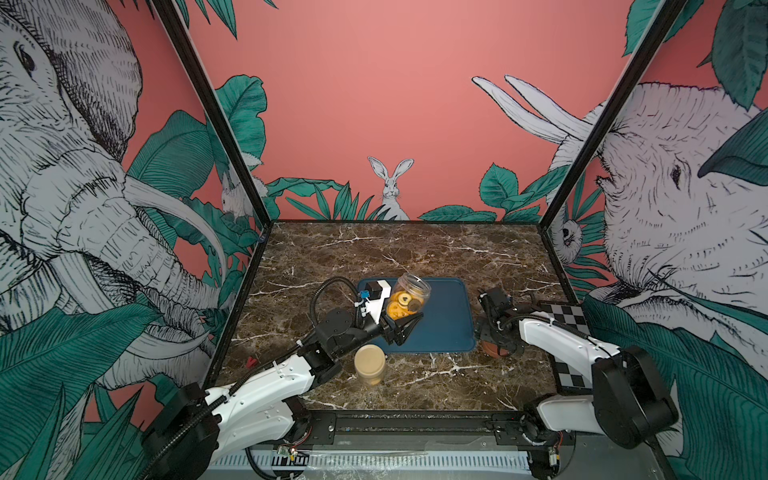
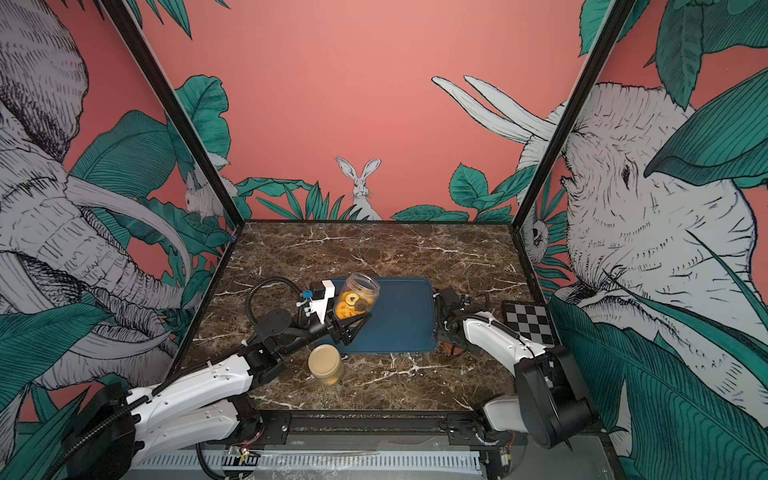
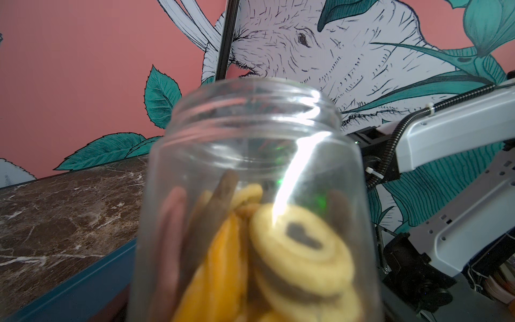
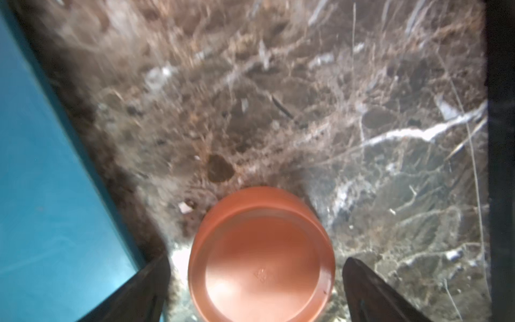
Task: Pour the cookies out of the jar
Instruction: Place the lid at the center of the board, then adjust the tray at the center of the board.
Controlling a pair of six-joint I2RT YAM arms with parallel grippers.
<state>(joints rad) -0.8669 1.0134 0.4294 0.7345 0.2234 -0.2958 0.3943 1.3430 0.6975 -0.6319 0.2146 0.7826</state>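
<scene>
The cookies [image 1: 400, 306] sit heaped at the bottom of the clear jar [image 1: 411, 291], with none on the blue tray [image 1: 451, 328] below. The left end effector [image 1: 406, 323] clamps the jar near its base and holds it tilted above the tray, likely so they land there. Beside the tray, the right end effector [image 4: 256, 258] stands open, 1 finger on either side of the brown lid [image 4: 262, 231] on the tabletop [image 4: 306, 111].

cookies [image 1: 398, 306] lie in the jar [image 1: 411, 291] above the tray's [image 1: 446, 328] 9 o'clock side; a second jar [image 1: 369, 365] stands at its 7 o'clock, a lid [image 4: 262, 259] at 4 o'clock.
</scene>
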